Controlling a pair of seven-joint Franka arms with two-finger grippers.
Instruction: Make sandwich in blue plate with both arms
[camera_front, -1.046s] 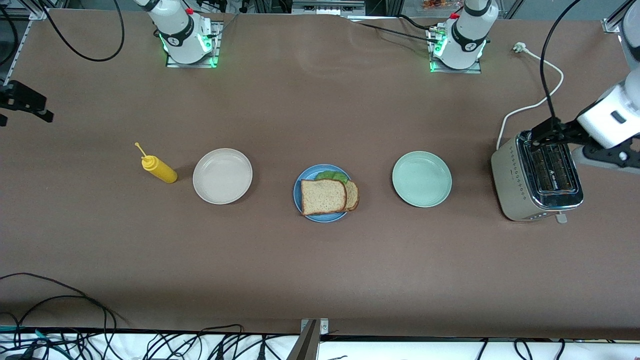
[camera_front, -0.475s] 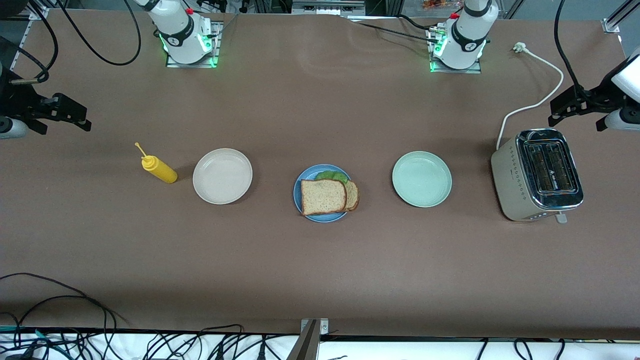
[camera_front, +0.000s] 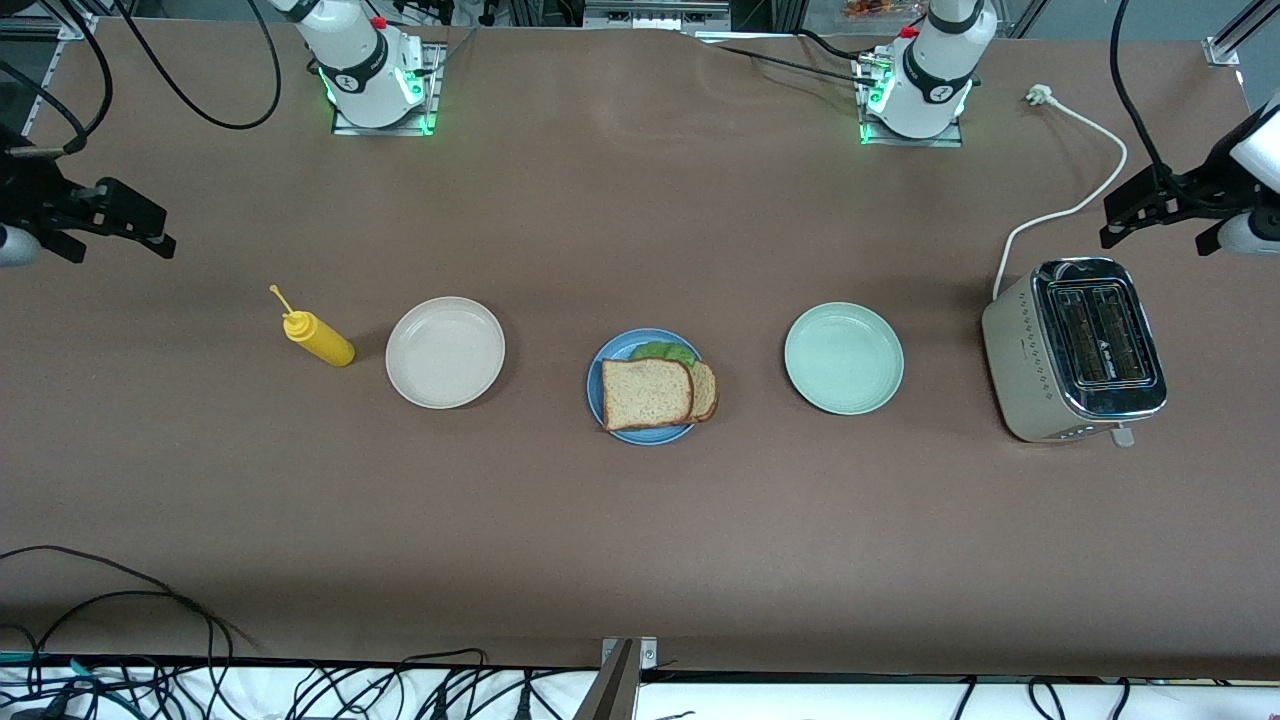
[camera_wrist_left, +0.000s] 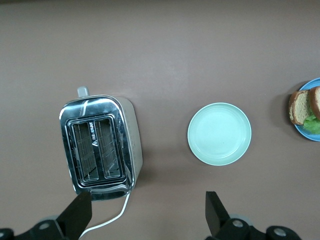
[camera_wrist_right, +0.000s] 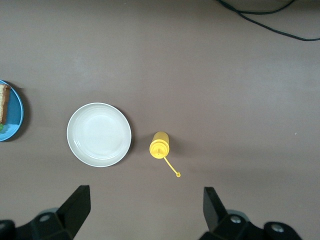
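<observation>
Sandwich (camera_front: 656, 390), two bread slices, one blue plate (camera_front: 612, 352), two other plates.

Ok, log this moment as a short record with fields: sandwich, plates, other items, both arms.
sandwich: sandwich, two bread slices with lettuce showing at the edge, lying on the blue plate
other plates: cream-white plate toward the right arm's end; pale green plate toward the left arm's end; nothing on either
other items: yellow squeeze bottle beside the cream-white plate; toaster with its cord
left gripper: open, holds nothing, raised beside the toaster
right gripper: open, holds nothing, raised at the right arm's end of the table
</observation>
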